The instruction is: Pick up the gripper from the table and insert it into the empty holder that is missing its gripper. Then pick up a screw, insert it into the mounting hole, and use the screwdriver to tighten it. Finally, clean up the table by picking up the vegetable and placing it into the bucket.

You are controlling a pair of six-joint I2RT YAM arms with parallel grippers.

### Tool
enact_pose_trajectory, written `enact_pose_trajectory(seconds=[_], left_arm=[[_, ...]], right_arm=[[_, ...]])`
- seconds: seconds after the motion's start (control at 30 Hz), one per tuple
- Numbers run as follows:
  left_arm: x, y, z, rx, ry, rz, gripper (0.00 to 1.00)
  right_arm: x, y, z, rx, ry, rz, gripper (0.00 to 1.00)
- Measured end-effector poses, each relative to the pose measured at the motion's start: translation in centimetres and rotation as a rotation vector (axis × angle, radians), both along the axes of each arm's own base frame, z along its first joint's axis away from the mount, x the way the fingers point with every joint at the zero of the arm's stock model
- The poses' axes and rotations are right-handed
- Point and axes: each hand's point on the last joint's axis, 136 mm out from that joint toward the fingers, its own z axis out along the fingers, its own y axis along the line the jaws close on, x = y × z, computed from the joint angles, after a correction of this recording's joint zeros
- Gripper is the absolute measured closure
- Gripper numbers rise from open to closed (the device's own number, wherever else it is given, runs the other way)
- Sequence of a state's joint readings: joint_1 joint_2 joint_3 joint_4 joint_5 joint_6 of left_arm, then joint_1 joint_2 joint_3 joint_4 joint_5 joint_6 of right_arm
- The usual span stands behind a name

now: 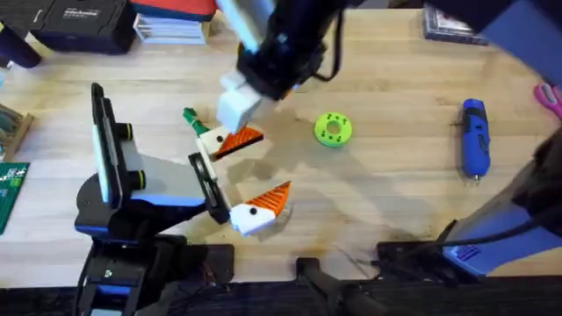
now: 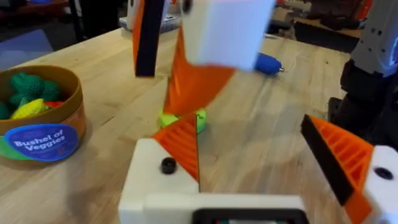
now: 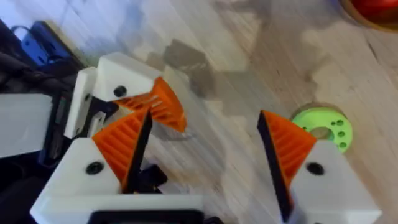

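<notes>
The gripper piece (image 1: 230, 140), a white block with an orange wedge, sits at the far end of the left arm's black holder rail, facing its twin (image 1: 261, 208). My left gripper (image 1: 246, 174) (image 2: 255, 143) is open with nothing between its fingers. My right gripper (image 1: 239, 110) (image 3: 208, 134) hovers just over that piece, open and holding nothing. The green vegetable (image 1: 190, 117) lies beside the piece. The blue screwdriver (image 1: 474, 136) (image 2: 267, 62) rests at the right. In the left wrist view the bucket (image 2: 46, 140) holds toy veggies. The screw is out of view.
A bright green disc with holes (image 1: 333, 128) (image 2: 180, 119) (image 3: 323, 127) lies mid-table. A pink-handled tool (image 1: 549, 96) is at the right edge. Black cases (image 1: 79, 22) line the back left, and a circuit board (image 1: 10, 193) lies at the left edge.
</notes>
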State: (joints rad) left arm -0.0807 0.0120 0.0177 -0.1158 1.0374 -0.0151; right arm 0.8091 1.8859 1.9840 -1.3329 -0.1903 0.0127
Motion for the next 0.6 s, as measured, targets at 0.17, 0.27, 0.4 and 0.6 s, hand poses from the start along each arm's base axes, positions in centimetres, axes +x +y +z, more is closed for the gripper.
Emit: enact_pose_trajectory(seconds=[0.17, 0.27, 0.4, 0.6], left_arm=[[0.0, 0.0, 0.0, 0.000, 0.000, -0.002, 0.015], [0.0, 0.0, 0.0, 0.000, -0.001, -0.003, 0.015], [0.0, 0.0, 0.0, 0.000, -0.001, -0.003, 0.015], [0.0, 0.0, 0.0, 0.000, 0.000, -0.003, 0.015]], right_arm=[[-0.4, -2.7, 2.1, 0.050, -0.025, -0.034, 0.007], [-1.3, -4.7, 2.8, 0.084, -0.047, -0.062, 0.007], [-2.4, -8.3, 2.9, 0.146, -0.076, -0.137, 0.007], [-6.8, -12.2, 3.9, 0.305, -0.079, -0.137, 0.008]])
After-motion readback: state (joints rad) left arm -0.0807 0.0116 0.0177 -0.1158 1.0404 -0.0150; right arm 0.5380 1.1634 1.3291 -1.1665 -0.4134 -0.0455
